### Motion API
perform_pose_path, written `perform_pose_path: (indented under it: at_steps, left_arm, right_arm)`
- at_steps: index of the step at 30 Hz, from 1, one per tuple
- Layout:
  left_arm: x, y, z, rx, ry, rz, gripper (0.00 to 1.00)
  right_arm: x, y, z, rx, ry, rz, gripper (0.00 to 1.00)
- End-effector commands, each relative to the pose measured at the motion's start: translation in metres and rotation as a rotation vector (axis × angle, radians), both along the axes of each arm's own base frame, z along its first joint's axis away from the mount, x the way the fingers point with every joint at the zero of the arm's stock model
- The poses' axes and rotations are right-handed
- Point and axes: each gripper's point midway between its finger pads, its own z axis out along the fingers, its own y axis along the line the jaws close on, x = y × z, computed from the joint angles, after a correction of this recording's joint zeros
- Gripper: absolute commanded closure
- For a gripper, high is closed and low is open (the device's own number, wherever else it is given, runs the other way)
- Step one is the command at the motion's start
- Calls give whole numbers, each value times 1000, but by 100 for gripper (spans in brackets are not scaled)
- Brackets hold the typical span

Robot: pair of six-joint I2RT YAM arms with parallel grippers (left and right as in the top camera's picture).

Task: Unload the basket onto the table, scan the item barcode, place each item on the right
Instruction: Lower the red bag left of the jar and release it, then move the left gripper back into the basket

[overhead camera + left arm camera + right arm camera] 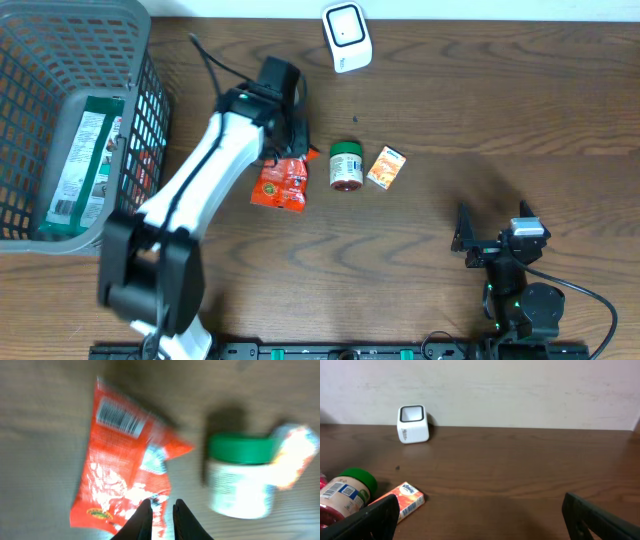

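Left claw [161,512] moves above the red packet [281,185], which lies flat on the table [450,100] just left of the green-lidded jar [346,165] with its barcode [119,417] facing up. The fingers are all but pressed together, with no foil between them. Right claw [480,525] is parked spread wide at the near right, likely to keep the way to the white scanner [346,36] at the far edge free.

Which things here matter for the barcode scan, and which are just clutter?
In the job: red pouch, barcode showing; white scanner; left gripper, empty above the pouch.
Lying about for now: green-lidded jar; orange box; grey basket; right gripper, open, idle.
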Motion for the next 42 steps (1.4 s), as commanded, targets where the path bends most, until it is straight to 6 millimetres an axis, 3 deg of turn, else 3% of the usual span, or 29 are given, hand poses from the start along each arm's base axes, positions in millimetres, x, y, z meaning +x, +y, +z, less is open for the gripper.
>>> perform_pose_path:
  at_steps: [1, 8, 15, 19, 22, 24, 27, 29, 30, 31, 34, 37, 40, 42]
  left_arm:
    - [11, 1, 14, -3, -61, -2, 83]
    - [16, 13, -32, 102, 12, 34, 83]
    - [2, 10, -104, 131, 191, 13, 83]
    - [0, 9, -112, 126, 213, 8, 83]
    - [9, 9, -89, 106, 157, 10, 75]
    - [18, 8, -63, 87, 95, 4, 57]
    - [32, 13, -3, 54, -40, -15, 33]
    - [37, 22, 45, 41, -139, -25, 28]
    - [39, 34, 81, 36, -207, -22, 24]
    - [40, 40, 94, 38, -232, -13, 23]
    - [38, 91, 167, 52, -358, 96, 21]
    - [33, 151, 218, 67, -469, 234, 20]
    - [23, 216, 242, 101, -531, 393, 19]
    - [13, 264, 244, 129, -531, 509, 15]
  right_arm:
    - [0, 2, -1, 13, 1, 8, 1]
    - [0, 2, -1, 13, 1, 8, 1]
    - [0, 2, -1, 13, 1, 8, 1]
    - [0, 2, -1, 13, 1, 8, 1]
    - [0, 2, -1, 13, 1, 8, 1]
    - [0, 2, -1, 13, 1, 8, 1]
    - [0, 2, -1, 13, 1, 8, 1]
    - [0, 2, -1, 13, 1, 8, 1]
    - [0, 2, -1, 13, 1, 8, 1]
    - [0, 2, -1, 13, 1, 8, 1]
    - [0, 2, -1, 13, 1, 8, 1]
    - [0, 2, -1, 13, 1, 8, 1]
    - [0, 2, -1, 13, 1, 8, 1]
    - [0, 2, -1, 13, 1, 8, 1]
